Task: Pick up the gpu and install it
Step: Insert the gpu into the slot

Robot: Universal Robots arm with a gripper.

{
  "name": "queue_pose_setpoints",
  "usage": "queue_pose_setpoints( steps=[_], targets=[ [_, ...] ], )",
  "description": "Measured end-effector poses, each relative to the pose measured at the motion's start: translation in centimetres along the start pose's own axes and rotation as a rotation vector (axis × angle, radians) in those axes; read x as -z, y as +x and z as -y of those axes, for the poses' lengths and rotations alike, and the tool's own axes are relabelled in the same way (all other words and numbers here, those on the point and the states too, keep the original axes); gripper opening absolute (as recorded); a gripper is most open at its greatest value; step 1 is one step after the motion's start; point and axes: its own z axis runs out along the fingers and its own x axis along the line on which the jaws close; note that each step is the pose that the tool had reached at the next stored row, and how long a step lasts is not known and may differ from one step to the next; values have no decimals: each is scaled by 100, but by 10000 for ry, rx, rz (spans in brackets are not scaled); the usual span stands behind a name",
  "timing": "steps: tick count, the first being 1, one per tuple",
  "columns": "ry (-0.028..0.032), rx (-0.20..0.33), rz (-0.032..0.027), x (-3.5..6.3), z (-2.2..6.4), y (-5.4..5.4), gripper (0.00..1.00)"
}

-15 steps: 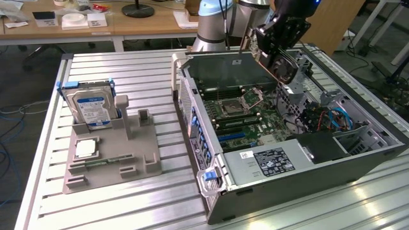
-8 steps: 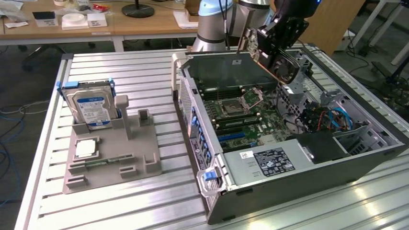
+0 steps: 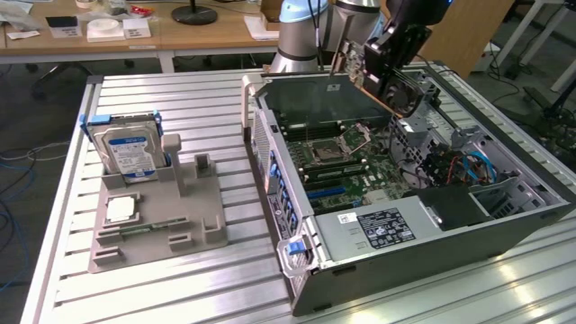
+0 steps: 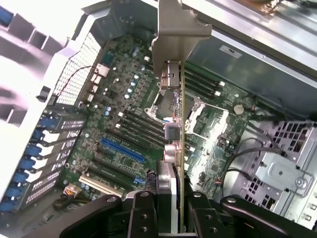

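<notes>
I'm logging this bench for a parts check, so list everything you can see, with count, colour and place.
gpu: one, dark with a metal bracket, held edge-on above the motherboard.
case: one, grey, open, at the exterior view's right.
motherboard: one, green, inside the case.
power supply: one, silver with a black label, in the case.
hard drive: one, blue-white label, upright in the holder.
holder: one, grey, at the exterior view's left.
table: one, silver, slatted, under it all.
gripper: one, black, shut on the gpu.
arm: one, silver-blue, behind the case.

No legible text anywhere
</notes>
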Motion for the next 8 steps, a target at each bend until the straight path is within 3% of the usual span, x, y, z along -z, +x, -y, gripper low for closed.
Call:
queue_pose_setpoints(
  steps=[8],
  targets=[
    [-14, 1017, -72, 0, 1, 0, 28]
  ],
)
